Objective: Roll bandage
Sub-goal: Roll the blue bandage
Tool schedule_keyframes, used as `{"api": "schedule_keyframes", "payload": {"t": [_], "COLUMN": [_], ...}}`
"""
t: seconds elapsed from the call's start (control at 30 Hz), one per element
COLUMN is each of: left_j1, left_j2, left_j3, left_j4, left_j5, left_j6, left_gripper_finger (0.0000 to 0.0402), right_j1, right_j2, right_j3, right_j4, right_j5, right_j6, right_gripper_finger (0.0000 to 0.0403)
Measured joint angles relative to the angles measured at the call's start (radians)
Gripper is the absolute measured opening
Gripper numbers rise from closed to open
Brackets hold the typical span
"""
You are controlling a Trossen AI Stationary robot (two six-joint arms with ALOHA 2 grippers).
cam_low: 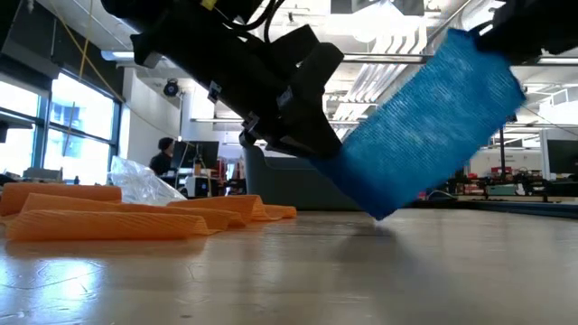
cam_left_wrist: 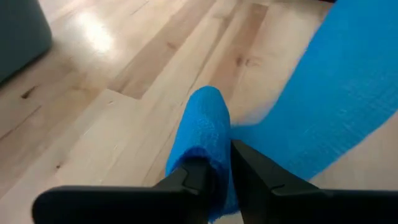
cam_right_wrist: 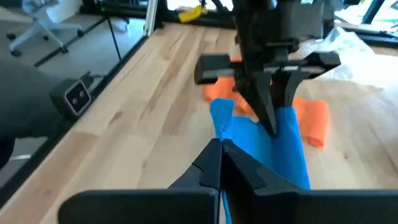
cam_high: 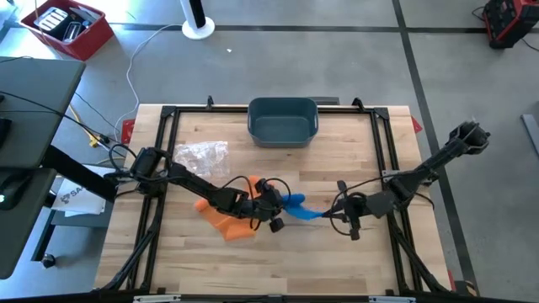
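Left gripper (cam_left_wrist: 214, 171) sits low over the middle of the table (cam_high: 354, 261), and we see its two fingers narrowly parted on either side of a bunched fold of the blue bandage (cam_high: 296, 207); the cloth fills the gap between them, so we note it as gripping the bandage. Right gripper (cam_right_wrist: 221, 163) is just across from it, fingers pressed together on the other end of the same bandage. Between the two grippers the blue strip runs as a wide band, lifted off the table at the right gripper's end and sloping down toward the left gripper, where its lower corner nears the wood in the low view. Just behind and beside the left gripper we note an orange bandage (cam_high: 226, 219) lying loosely folded flat on the table, close to the blue one; whether they touch we cannot tell. Farther out past the left arm, a crumpled clear plastic wrapper (cam_high: 200, 155) lies on the table. Well beyond both grippers, at the table's far edge, stands a grey-blue bin (cam_high: 282, 120).
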Motion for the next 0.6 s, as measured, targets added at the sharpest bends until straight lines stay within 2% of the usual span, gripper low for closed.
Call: {"api": "schedule_keyframes", "payload": {"t": [0.37, 0.6], "left_j1": [0.015, 0.029], "left_j2": [-0.003, -0.003], "left_j3": [0.0, 0.0], "left_j4": [-0.03, -0.033], "left_j5": [0.088, 0.193], "left_j6": [0.114, 0.195], "left_gripper_finger": [0.0126, 0.0175], "right_j1": [0.0, -0.001], "right_j2": [0.047, 0.047], "right_j3": [0.0, 0.0], "right_j4": [0.006, -0.003], "right_j5": [-0.005, 0.039], "right_j6": [0.0, 0.0], "right_gripper_finger": [0.0, 0.0]}}
